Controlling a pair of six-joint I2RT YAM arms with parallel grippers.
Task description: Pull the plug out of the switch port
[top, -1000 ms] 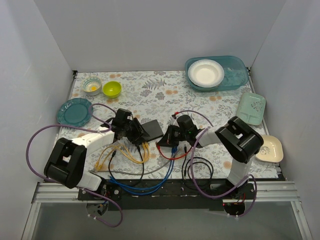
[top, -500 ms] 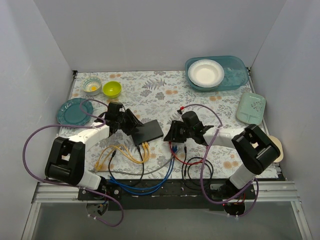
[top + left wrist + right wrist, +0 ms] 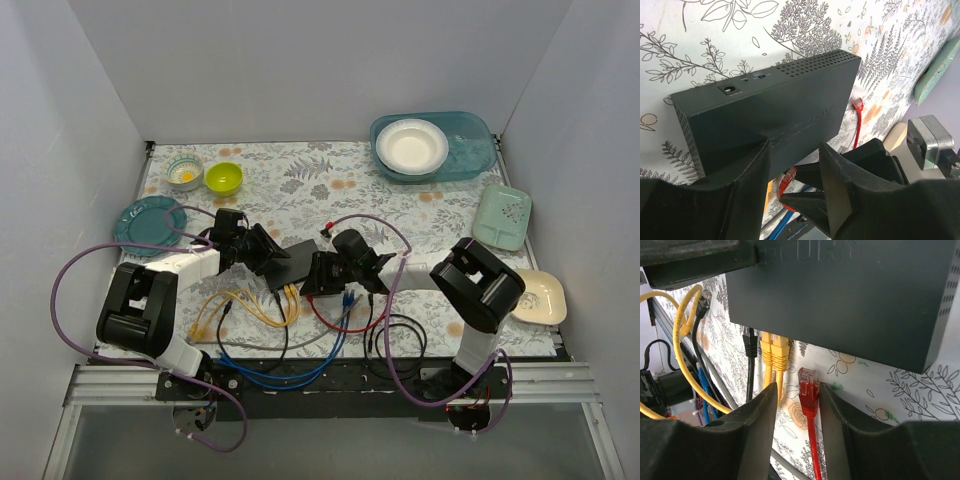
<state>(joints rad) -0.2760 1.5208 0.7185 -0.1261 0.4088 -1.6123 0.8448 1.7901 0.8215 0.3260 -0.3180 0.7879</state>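
The black switch (image 3: 303,256) lies on the flowered cloth; it also shows in the left wrist view (image 3: 790,100) and the right wrist view (image 3: 850,295). My left gripper (image 3: 270,254) (image 3: 794,150) is at its left end, jaws apart, one finger lying on its top. Two yellow plugs (image 3: 775,352) and a black plug (image 3: 750,345) sit in its ports. A red plug (image 3: 808,385) (image 3: 786,181) lies on the cloth just clear of the port edge. My right gripper (image 3: 318,274) (image 3: 797,390) is open around it; only the right finger touches it.
Yellow (image 3: 250,305), blue (image 3: 290,370), black and red cables lie tangled near the front edge. The red cable's other end (image 3: 327,228) lies to the right of the switch. A teal plate (image 3: 148,222), two small bowls (image 3: 223,178), a blue tub (image 3: 480,150), a green tray (image 3: 502,216) and a cream dish (image 3: 545,297) line the sides.
My right gripper swung right, away from the switch, then came back left to its port edge. My left gripper stayed at the switch's left end.
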